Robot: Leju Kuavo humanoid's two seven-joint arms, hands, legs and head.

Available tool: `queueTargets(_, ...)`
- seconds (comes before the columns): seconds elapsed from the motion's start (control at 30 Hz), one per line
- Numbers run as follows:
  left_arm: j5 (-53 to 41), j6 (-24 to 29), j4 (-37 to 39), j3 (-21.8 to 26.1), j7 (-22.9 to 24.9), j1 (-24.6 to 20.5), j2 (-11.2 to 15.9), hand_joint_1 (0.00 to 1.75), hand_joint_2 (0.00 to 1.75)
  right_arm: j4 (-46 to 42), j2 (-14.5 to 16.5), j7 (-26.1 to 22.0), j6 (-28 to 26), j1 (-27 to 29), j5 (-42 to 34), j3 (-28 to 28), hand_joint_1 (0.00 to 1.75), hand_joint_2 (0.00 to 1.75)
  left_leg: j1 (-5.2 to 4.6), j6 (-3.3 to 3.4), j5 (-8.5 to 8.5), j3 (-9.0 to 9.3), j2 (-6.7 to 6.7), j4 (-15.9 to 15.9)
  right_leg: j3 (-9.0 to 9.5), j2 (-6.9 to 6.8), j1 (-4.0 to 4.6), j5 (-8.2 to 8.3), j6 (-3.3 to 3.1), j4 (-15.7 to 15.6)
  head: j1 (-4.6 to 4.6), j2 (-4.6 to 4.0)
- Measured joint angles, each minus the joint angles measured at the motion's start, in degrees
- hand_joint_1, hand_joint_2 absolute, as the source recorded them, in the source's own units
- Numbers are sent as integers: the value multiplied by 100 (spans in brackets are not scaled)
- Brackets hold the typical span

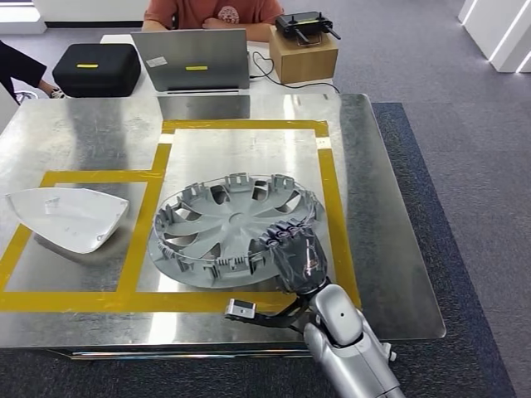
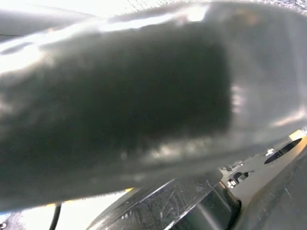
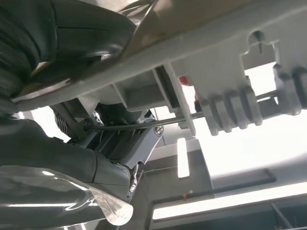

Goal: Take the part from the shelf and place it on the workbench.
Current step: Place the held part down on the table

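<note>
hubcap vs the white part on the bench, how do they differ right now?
The hubcap is grey, round, with spoke cut-outs and clips around its rim; the white part is smooth, plain and roughly triangular. The hubcap is the larger. It is held over the right taped square by the right hand on its near edge; the white part lies in the left square, untouched. Only the white part rests on the metal workbench inside yellow tape.

A robotics test lab or workshop is indicated: a steel workbench [image 1: 388, 249] marked with yellow tape [image 1: 141, 240], a laptop [image 1: 194, 60], an equipment case [image 1: 97, 68], a controller [image 1: 307, 25], and grey carpet [image 1: 450, 124].
</note>
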Motion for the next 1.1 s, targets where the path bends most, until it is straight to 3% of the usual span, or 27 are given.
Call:
queueTargets(0.07,-2,16,0,0,28,0,0,0,0,43,-20,165,0,-6,50,2,175,175,0,0,0,0,0,0,0,0,0,0,0,0,-1,0)
queueTargets(0.2,-11,52,0,0,49,1,-1,0,175,163,-87,376,0,-14,110,-47,0,0,0,0,0,0,0,0,0,0,0,0,0,0,0,0)
queueTargets(0.33,-34,82,-1,0,86,3,-2,0,175,275,-147,506,0,-14,192,-173,0,0,-1,0,0,0,0,0,1,0,-1,1,0,0,1,0)
queueTargets(0.47,-34,103,0,1,127,3,-5,0,0,371,-184,579,0,-14,225,-245,0,0,-1,0,0,0,0,1,0,0,-1,1,1,-1,0,0)
queueTargets(0.87,28,137,-1,4,125,5,-38,0,0,570,-268,921,0,-13,292,-447,0,0,0,0,0,0,0,1,-1,1,0,0,0,0,1,0)
queueTargets(1.1,44,156,0,5,149,13,-52,0,0,719,-289,1868,5,-67,599,-495,0,0,-1,0,0,-1,0,1,0,0,-1,1,1,0,0,0)
